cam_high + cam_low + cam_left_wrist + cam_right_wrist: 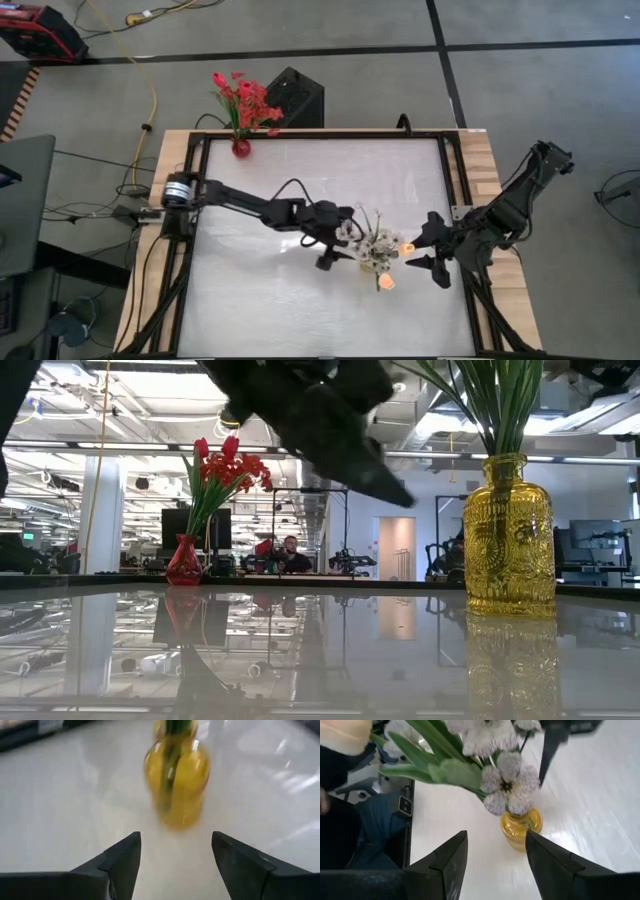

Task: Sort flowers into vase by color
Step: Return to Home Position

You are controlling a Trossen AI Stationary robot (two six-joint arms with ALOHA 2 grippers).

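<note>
A yellow glass vase (176,780) stands on the white table near its middle right. It holds green stems with tiny white blossoms (378,247) and pale orange tulips (388,282). A small red vase (241,148) with red flowers (245,100) stands at the far edge, left of centre. My left gripper (338,246) hovers open just left of the yellow vase (372,262), and nothing is between its fingers (122,862). My right gripper (422,244) is open just right of the vase, above table height, with the white blossoms (507,782) ahead of its fingers (452,860).
The table's dark frame (300,134) runs round the white top. Bare table lies toward the near edge and the left. A black box (293,97) sits on the floor beyond the far edge. A person's legs in jeans (372,827) show beside the table.
</note>
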